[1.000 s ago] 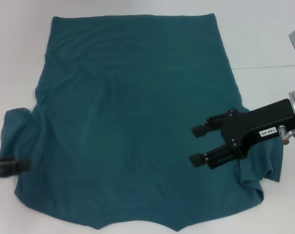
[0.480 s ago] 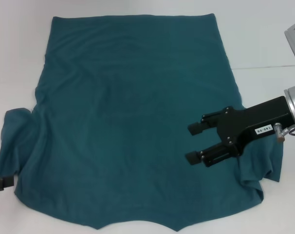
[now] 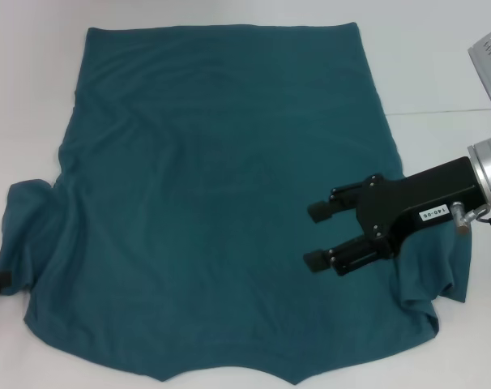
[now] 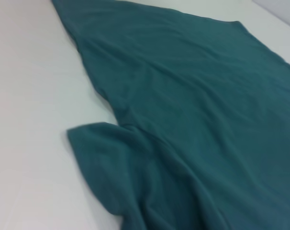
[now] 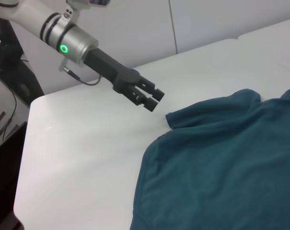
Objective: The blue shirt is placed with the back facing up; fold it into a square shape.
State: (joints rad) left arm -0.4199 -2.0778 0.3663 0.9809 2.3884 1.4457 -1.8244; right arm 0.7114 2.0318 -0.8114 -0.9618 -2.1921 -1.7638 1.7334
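Since a second ago my left gripper point(image 5: 152, 100) has pulled back off the shirt's point(image 3: 221, 186) left sleeve until the head view keeps only a sliver of it at the frame's left edge, while my right gripper point(image 3: 317, 236) has eased a little farther inward over the shirt's lower right, jaws spread apart with nothing between them. From the head camera I see the shirt lying flat on the white table point(image 3: 440, 73), plain side up, both sleeves rumpled. Only the right wrist view shows the left gripper whole, fingers spread wide and empty, hovering over bare table near the left sleeve.
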